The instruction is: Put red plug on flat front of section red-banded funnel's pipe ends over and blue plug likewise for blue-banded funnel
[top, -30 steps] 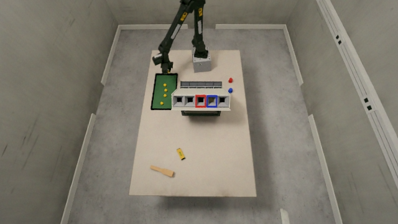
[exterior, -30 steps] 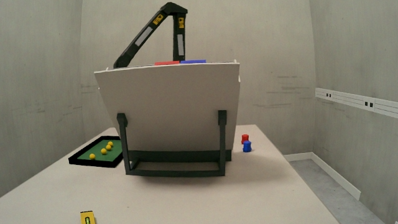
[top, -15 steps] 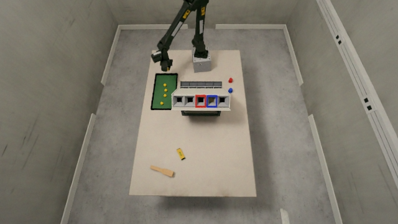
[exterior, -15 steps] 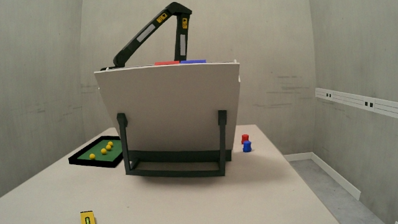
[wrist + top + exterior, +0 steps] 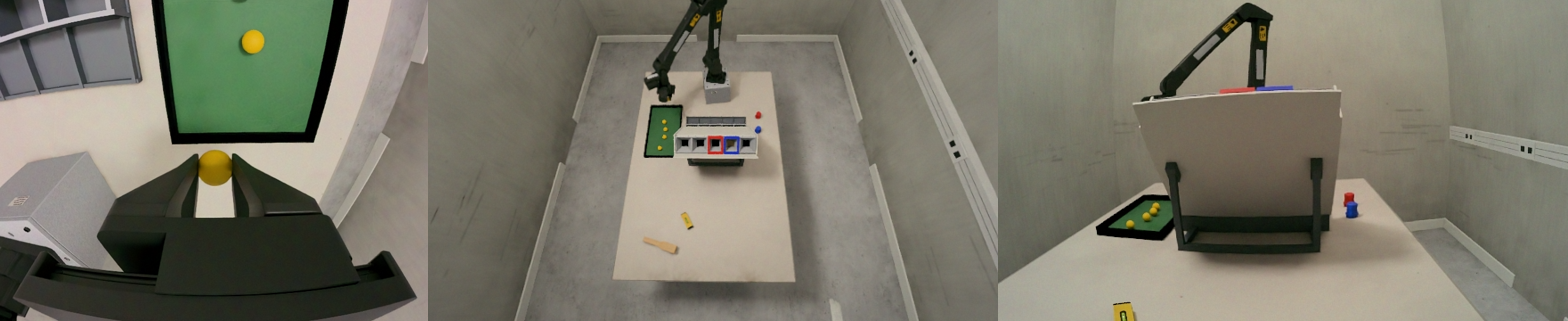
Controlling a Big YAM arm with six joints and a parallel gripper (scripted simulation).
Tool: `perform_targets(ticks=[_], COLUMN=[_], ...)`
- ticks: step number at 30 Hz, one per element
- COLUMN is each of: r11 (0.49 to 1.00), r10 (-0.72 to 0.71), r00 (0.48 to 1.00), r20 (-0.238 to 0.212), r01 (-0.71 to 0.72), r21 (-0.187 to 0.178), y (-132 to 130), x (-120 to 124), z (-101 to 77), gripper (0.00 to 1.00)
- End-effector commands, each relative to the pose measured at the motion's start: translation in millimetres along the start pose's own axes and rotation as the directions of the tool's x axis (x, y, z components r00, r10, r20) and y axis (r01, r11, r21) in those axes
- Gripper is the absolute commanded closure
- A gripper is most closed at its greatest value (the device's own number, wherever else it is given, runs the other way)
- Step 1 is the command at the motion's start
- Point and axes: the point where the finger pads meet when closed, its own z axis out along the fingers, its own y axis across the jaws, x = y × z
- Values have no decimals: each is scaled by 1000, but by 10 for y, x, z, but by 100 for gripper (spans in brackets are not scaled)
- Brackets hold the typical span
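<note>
My gripper is shut on a yellow marble and holds it above the table just behind the far end of the green marble tray. Several yellow marbles lie in the tray. The funnel box shows a red-banded funnel and a blue-banded funnel. The grey sections lie behind the box. The red plug and the blue plug stand right of the box. The white cover hides the pipes.
The arm's grey base block stands at the table's far edge, right of my gripper. A yellow block and a wooden spatula lie on the table's near part.
</note>
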Motion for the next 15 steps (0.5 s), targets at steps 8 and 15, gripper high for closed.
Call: perform_targets(ticks=[8,15], r11=[1000,1000], r10=[1,1], r00=[1000,1000], r20=[10,8], r01=[-1,-1], r21=[14,12], y=[-173,-177], x=[-115,-117], z=[-79,-82], gripper=[100,100])
